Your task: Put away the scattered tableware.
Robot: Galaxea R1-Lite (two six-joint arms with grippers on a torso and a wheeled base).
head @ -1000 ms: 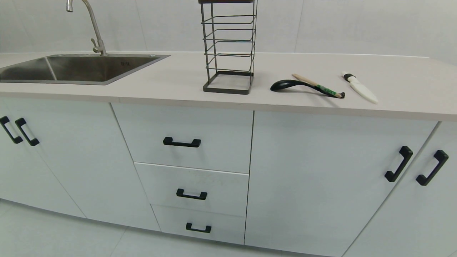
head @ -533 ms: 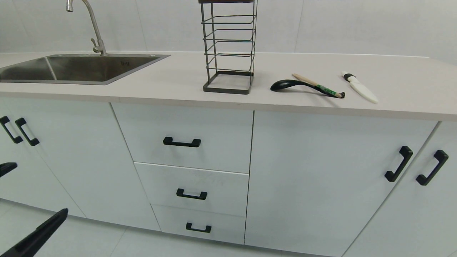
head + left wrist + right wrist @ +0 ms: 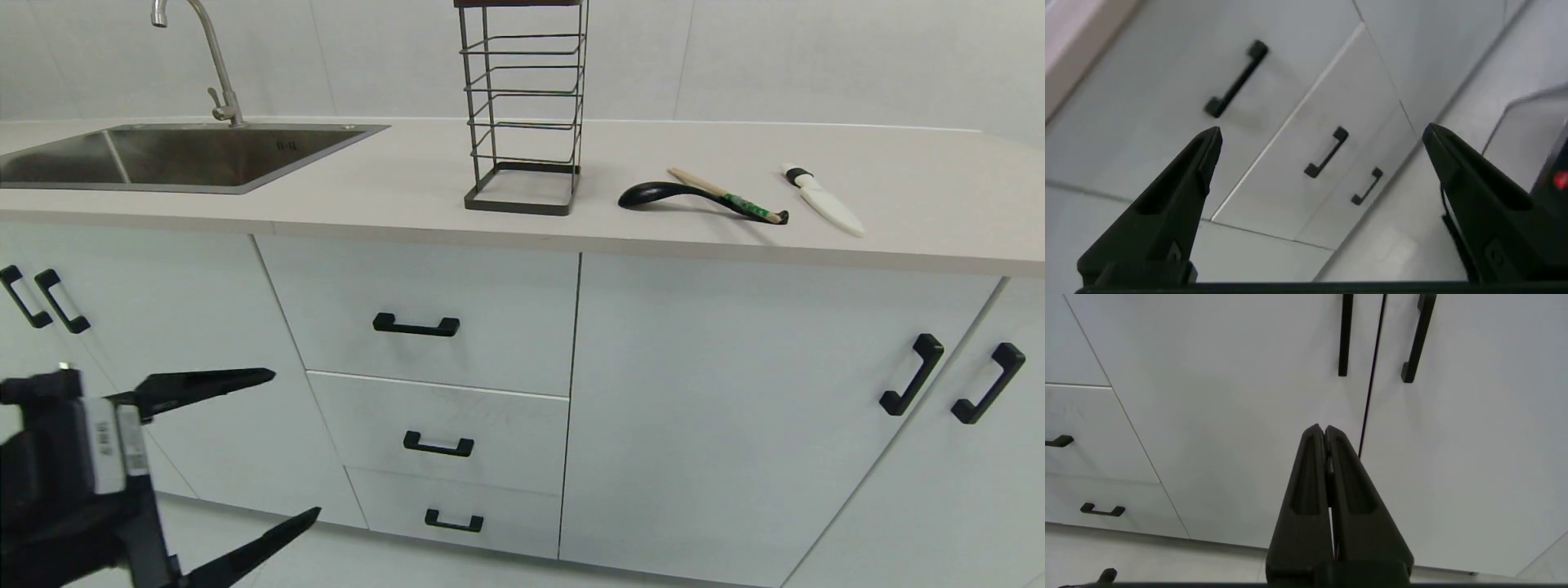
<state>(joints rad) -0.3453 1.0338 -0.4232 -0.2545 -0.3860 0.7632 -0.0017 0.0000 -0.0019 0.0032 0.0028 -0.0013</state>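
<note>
**Risk: clipped bench edge, dragged utensils**

Left gripper is spread wide, low and well left of the rack. Right gripper is pressed together. Spoon, chopsticks and knife lie on the bench, right of the rack. Spoon and chopsticks overlap, so lifting one likely drags the other. A rising arm could clip the bench edge.

Matte black left gripper: jaws long, flat, tapering to narrow points. Behind them blocky black wrist housing with pale grey label strip bearing small print. Black right gripper: jaws wedge-shaped, each with shallow lengthwise recess, widening toward base.
</note>
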